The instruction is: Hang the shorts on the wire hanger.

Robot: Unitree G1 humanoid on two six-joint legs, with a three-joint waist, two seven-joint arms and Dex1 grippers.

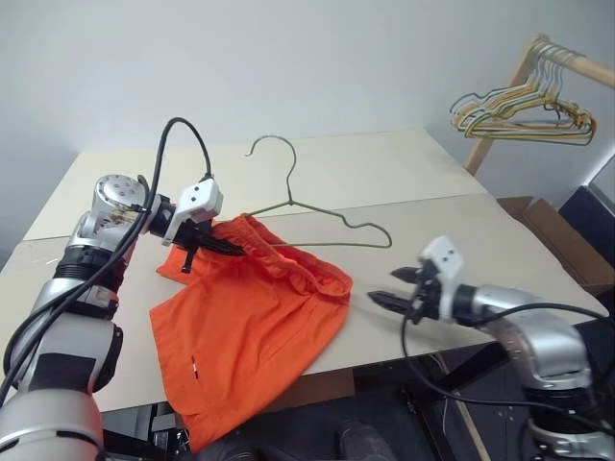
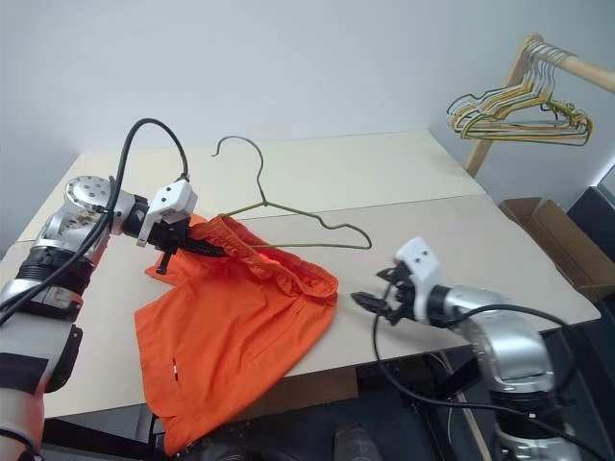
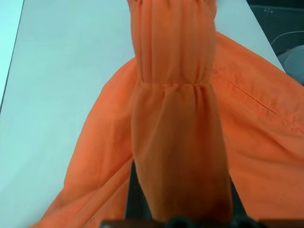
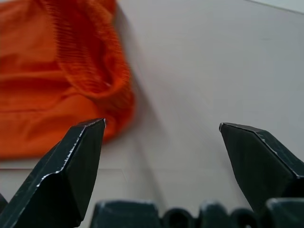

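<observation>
Shorts (image 1: 245, 327) lie spread on the table (image 1: 500, 240) with one leg drooping over its near edge, and their gathered waistband is pinched in the closed fingers of the left gripper (image 1: 223, 246), which lifts that corner off the surface. The wire hanger (image 1: 317, 216) is propped up with its hook in the air, its lower bar meeting the raised waistband. The right gripper (image 1: 396, 289) hovers just beside the waistband's other end, jaws spread wide and holding nothing.

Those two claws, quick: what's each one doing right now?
Left gripper: shut on the shorts, pinching the waistband.
Right gripper: open, holding nothing, just beside the shorts.
</observation>
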